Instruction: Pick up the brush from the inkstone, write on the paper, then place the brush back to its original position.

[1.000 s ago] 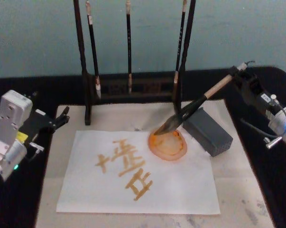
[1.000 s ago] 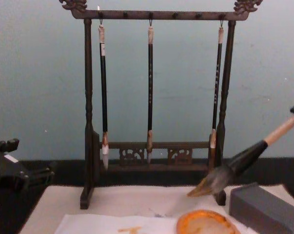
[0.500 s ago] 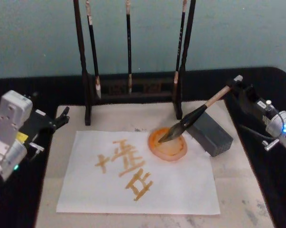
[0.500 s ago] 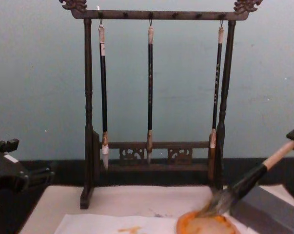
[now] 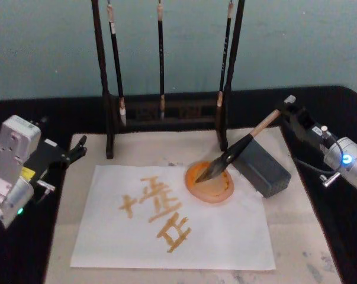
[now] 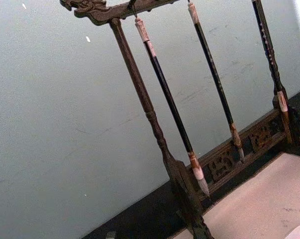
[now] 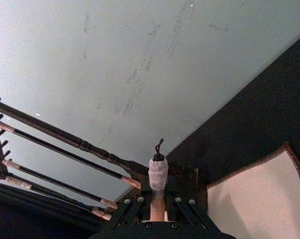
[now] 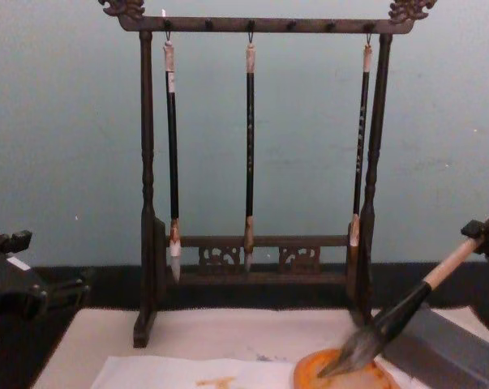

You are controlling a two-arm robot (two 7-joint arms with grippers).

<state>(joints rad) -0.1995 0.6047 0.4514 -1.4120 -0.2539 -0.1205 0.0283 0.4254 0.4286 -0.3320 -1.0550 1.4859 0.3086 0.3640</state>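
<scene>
head and chest views, return stage. the right end effector is closed on the upper end of the brush, just below the white end cap; the right wrist view shows the pale handle clamped between its two jaws, with the cap and its small loop standing proud. the brush slopes down toward the robot's left, its bristle tip lying inside the inkstone, its black lower section passing over the near corner of the grey block. whether the shaft touches the block cannot be told. the inkstone sits on the far right corner of the paper, which carries finished orange characters and lies on the felt mat. the left end effector is parked at the left edge of the mat, well apart from the paper; it is open.

judged step: writing done, the brush being set back in its resting place. the next move calls for the handle to be lowered until block and dish bear the weight, then a release without a sideways nudge, since a shaft let go too high could roll off the block or tip the shallow dish. withdrawal should run back along the handle's line.
</scene>
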